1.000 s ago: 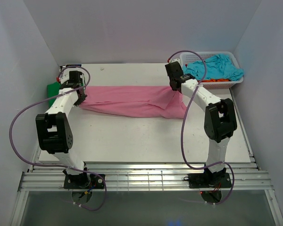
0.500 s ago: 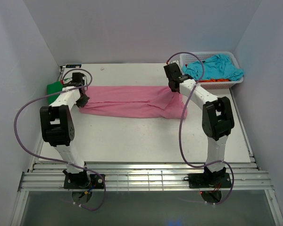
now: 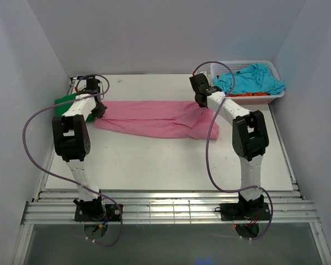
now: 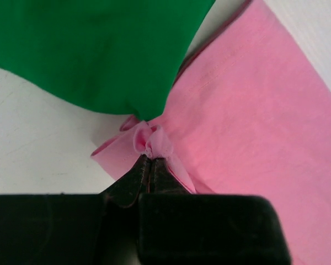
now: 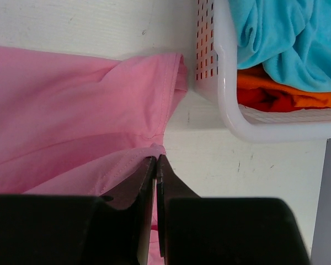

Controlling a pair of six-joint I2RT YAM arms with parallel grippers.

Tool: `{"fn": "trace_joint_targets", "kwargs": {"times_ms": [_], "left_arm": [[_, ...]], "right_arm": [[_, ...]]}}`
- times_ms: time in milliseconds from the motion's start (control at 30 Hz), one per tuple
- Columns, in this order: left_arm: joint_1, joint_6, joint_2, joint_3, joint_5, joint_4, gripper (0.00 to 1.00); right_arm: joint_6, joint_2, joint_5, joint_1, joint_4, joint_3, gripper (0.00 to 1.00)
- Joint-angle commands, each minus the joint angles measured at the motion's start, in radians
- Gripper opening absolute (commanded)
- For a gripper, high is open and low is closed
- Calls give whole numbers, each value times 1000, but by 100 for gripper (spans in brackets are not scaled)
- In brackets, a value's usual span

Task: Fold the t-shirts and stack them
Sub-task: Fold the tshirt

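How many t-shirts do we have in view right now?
4. Pink t-shirt spread across the table; green t-shirt at the table's left edge; turquoise t-shirt atop the orange t-shirt in the white mesh basket, far right. More may be buried in there.

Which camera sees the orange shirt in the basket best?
The right wrist view: the orange shirt lies big and close under the turquoise shirt. The top view shows only a thin orange strip. The left wrist view doesn't show it.

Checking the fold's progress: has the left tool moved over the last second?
Yes: the left tool, gripping the pink shirt, shifted toward the table's far edge.
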Motion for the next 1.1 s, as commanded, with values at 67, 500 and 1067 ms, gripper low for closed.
{"fn": "trace_joint_targets", "kwargs": {"times_ms": [67, 500, 1067], "left_arm": [[8, 8, 16, 70, 22, 5, 23], [-21, 13, -284, -152, -36, 274, 69], [-397, 41, -288, -433, 27, 524, 5]], "right_arm": [[-6, 36, 22, -10, 12, 50, 8], [8, 42, 22, -10, 11, 50, 8], [3, -415, -165, 12, 164, -319, 64]]}}
